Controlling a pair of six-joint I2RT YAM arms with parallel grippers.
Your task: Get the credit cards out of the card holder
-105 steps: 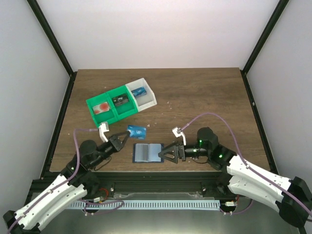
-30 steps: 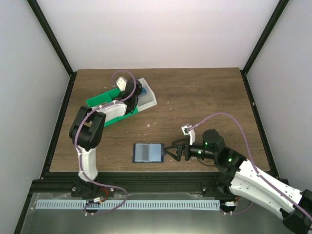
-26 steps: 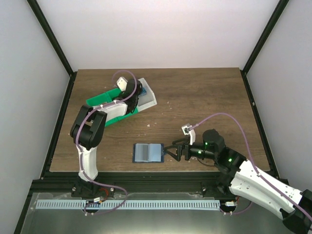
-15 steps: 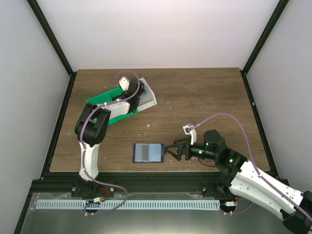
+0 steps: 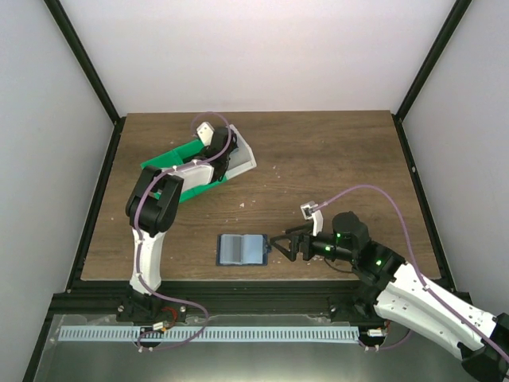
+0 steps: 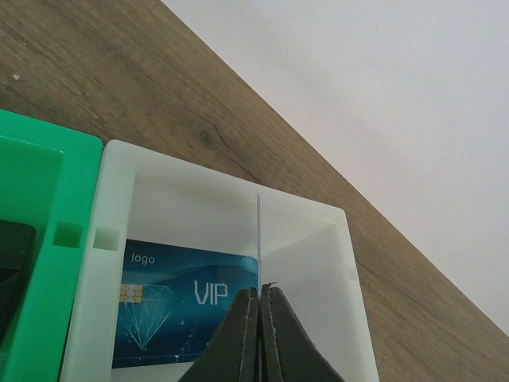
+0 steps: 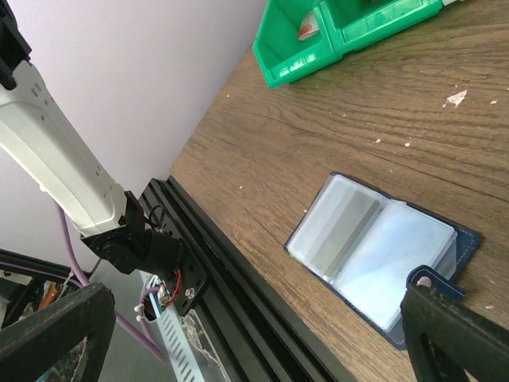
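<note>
The card holder (image 5: pixel 241 249) lies open on the table near the front edge, with pale grey-blue sleeves facing up. It also shows in the right wrist view (image 7: pixel 382 255), its tab (image 7: pixel 433 280) at the right edge. My right gripper (image 5: pixel 280 245) is open wide just right of the holder, one finger (image 7: pixel 453 334) beside the tab. My left gripper (image 6: pixel 259 290) is over the white tray (image 6: pixel 111 199) at the back left, shut on a thin card (image 6: pixel 258 239) seen edge-on. A blue VIP card (image 6: pixel 183 306) lies flat in that tray.
Green trays (image 5: pixel 171 171) stand joined to the left of the white tray (image 5: pixel 242 159); one holds a dark thing. They show in the right wrist view (image 7: pixel 342 32) too. The black frame rail (image 7: pixel 215 294) runs along the table's front edge.
The left gripper carried a blue card from beside the holder to the white tray, then moved slightly farther right over it. The right gripper shifted slightly and stays open by the holder.
</note>
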